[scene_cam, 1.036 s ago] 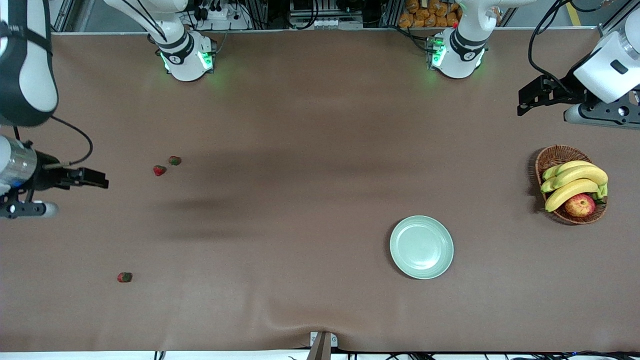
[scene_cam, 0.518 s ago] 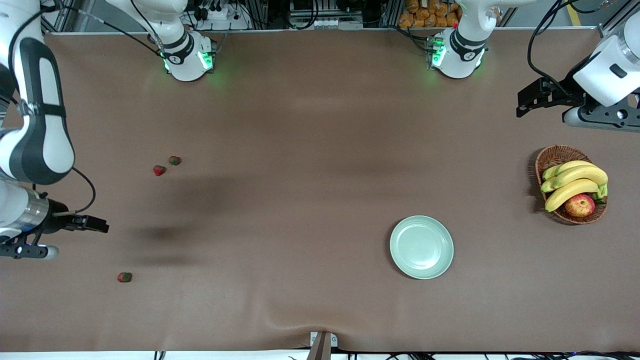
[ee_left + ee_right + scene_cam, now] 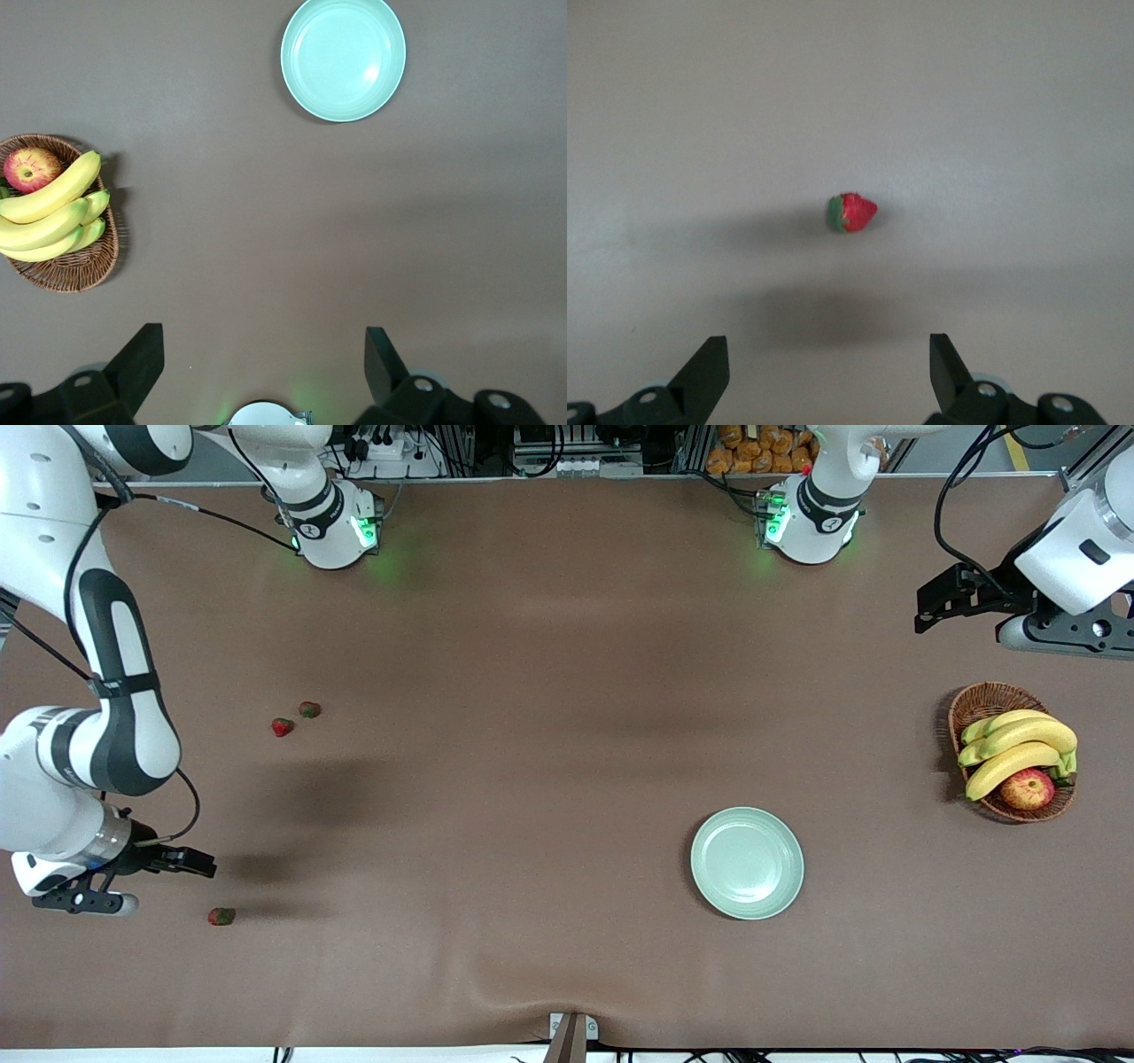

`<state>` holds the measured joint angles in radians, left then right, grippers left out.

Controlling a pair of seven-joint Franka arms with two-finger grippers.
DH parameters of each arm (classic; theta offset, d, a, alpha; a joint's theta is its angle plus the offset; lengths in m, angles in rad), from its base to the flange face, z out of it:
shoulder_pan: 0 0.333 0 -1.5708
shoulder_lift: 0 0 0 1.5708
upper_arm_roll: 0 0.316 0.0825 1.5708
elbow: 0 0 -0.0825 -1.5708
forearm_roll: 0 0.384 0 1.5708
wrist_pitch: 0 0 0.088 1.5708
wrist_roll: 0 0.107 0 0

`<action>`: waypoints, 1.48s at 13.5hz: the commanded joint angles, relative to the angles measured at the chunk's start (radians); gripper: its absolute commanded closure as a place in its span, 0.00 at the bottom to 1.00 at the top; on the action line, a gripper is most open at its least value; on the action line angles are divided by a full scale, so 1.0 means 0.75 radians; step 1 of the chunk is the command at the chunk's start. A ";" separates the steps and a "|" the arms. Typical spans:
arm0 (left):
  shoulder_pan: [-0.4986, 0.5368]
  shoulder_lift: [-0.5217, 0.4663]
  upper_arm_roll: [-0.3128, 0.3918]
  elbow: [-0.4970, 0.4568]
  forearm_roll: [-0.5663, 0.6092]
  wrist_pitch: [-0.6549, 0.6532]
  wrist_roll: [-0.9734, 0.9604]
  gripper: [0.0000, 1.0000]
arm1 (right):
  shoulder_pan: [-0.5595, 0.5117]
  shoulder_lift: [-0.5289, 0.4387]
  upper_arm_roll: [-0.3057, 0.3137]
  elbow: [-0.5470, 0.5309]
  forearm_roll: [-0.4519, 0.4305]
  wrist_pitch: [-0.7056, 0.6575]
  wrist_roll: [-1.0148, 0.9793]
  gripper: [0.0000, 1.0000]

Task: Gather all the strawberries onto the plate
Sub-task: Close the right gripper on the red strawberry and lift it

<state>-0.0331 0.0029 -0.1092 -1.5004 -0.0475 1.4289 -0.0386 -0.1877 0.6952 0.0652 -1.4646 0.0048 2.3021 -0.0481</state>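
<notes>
Three small red strawberries lie on the brown table at the right arm's end. Two sit close together (image 3: 283, 727) (image 3: 309, 709). The third (image 3: 221, 916) lies alone, nearer the front camera. My right gripper (image 3: 199, 862) is open and empty, low over the table close beside that lone strawberry, which shows ahead of its jaws in the right wrist view (image 3: 851, 212). The pale green plate (image 3: 747, 863) is empty, toward the left arm's end. My left gripper (image 3: 930, 607) is open and empty, waiting high over the table; its wrist view shows the plate (image 3: 344, 57).
A brown wicker basket (image 3: 983, 695) with bananas (image 3: 1019, 748) and a red-yellow apple (image 3: 1028, 788) stands at the left arm's end; it also shows in the left wrist view (image 3: 62, 266). The tablecloth ripples at the front edge (image 3: 532, 1001).
My right gripper has moved toward the front camera and lower, from beside the strawberry pair to close beside the lone strawberry. The left arm has barely moved.
</notes>
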 commanded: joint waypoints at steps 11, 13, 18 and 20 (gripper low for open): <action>0.009 0.004 -0.004 0.006 -0.027 -0.009 -0.018 0.00 | -0.003 0.325 0.013 0.155 -0.109 0.451 -0.012 0.38; 0.007 0.004 -0.004 0.006 -0.025 -0.001 -0.022 0.00 | 0.001 0.339 0.013 0.183 -0.109 0.451 -0.012 0.52; 0.011 0.023 -0.002 0.008 -0.016 0.007 -0.022 0.00 | -0.001 0.380 0.013 0.194 -0.109 0.487 -0.010 0.50; 0.013 0.027 0.000 0.008 -0.014 0.007 -0.022 0.00 | -0.001 0.384 0.013 0.194 -0.107 0.487 -0.010 0.52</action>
<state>-0.0290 0.0136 -0.1078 -1.5017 -0.0475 1.4304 -0.0398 -0.1841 0.9572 0.0681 -1.3564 -0.0593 2.6626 -0.0518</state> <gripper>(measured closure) 0.000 0.502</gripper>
